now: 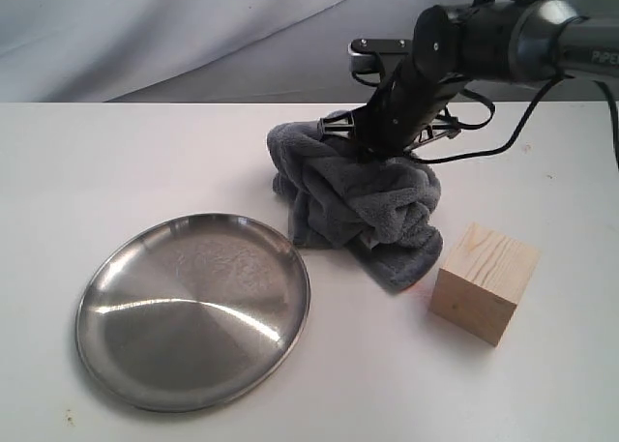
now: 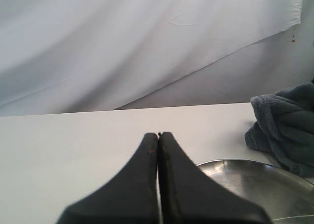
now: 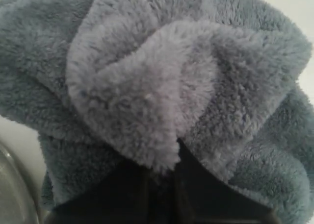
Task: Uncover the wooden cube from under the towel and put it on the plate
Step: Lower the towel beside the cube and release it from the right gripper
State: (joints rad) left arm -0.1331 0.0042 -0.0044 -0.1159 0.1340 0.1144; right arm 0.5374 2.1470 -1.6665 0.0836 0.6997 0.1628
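The blue-grey towel is bunched up behind the middle of the table, and my right gripper is shut on its top fold. Its lower end trails onto the table beside the wooden cube. The cube stands uncovered at the right, clear of the cloth. The steel plate lies empty at the front left. In the right wrist view the towel fills the frame and hides most of the right gripper. My left gripper is shut and empty, held level well above the table and away from the plate, with the towel beyond.
A white table carries everything, with a pale cloth backdrop behind it. The right arm and its cable reach in from the back right, above the towel. A sliver of plate rim shows in the right wrist view.
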